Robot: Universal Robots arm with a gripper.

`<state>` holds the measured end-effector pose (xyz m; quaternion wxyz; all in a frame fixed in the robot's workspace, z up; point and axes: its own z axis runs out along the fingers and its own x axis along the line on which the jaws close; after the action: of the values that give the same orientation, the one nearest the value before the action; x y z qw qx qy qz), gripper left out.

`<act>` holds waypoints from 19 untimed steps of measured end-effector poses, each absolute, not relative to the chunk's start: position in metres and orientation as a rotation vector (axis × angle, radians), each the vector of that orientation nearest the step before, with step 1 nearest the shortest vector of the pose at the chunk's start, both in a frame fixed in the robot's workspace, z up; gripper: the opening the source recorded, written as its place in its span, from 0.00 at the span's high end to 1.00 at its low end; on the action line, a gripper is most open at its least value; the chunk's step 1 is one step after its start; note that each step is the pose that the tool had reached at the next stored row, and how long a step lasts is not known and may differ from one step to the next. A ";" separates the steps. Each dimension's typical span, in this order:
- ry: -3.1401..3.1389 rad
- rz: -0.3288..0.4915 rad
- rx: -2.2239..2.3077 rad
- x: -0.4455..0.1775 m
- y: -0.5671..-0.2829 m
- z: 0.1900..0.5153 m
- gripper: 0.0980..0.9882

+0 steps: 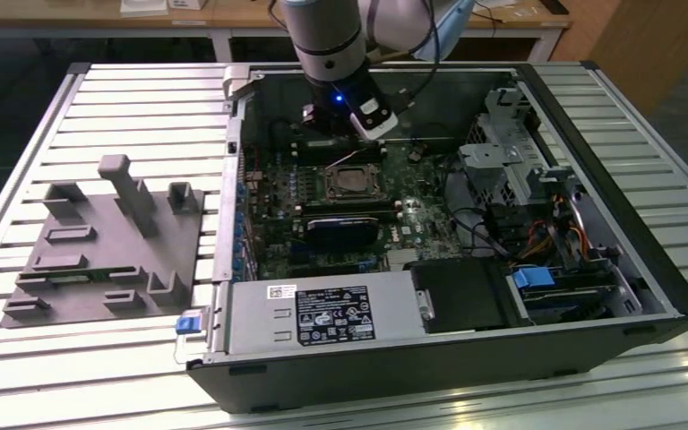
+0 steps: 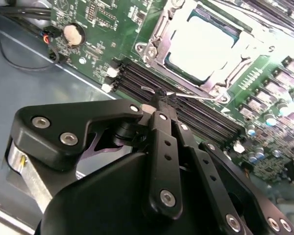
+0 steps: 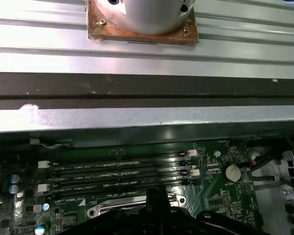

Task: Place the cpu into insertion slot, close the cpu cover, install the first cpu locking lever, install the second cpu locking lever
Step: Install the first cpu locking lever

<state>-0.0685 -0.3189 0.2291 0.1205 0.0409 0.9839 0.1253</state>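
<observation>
Slipping off the thin wire is the main hazard, as I judge it. Taking the exterior view from its left: the grey fixture block point(image 1: 105, 233) sits on the slatted table point(image 1: 141, 98), well apart from the work. Next comes the open computer case point(image 1: 440, 376), where the gripper point(image 2: 161, 98) reaches down at the far edge of the insertion slot point(image 1: 350, 184). Its fingers are drawn narrow, tips meeting at a cpu locking lever point(image 2: 191, 95), a springy wire lying along the side of the socket nearest the memory slots point(image 2: 137, 78). Whether the tips pinch the wire or merely press on it I cannot tell. If the wire springs free it could flick up unlatched, and skidding tips could scrape the memory slots just beside it or the motherboard point(image 2: 103, 19). Toward the exterior view's right, the drive cage point(image 1: 500, 161) stands apart from the arm.

The cpu point(image 2: 201, 44) is a flat silver square lying in the slot; in the second wrist view, glare washes its top nearly white. The cpu cover point(image 2: 154, 46), a thin silvery frame, lies down around it.
</observation>
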 end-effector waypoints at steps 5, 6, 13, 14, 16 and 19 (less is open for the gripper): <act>2.874 0.366 0.120 -0.069 -0.319 0.229 1.00; 2.873 0.365 0.128 -0.069 -0.319 0.228 1.00; 2.863 0.354 0.211 -0.069 -0.318 0.220 1.00; 2.862 0.353 0.214 -0.069 -0.317 0.219 1.00; 2.861 0.352 0.221 -0.069 -0.316 0.217 1.00; 2.859 0.348 0.237 -0.069 -0.314 0.215 1.00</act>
<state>-0.0690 -0.3144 0.2146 0.1255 0.0814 0.9815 0.1196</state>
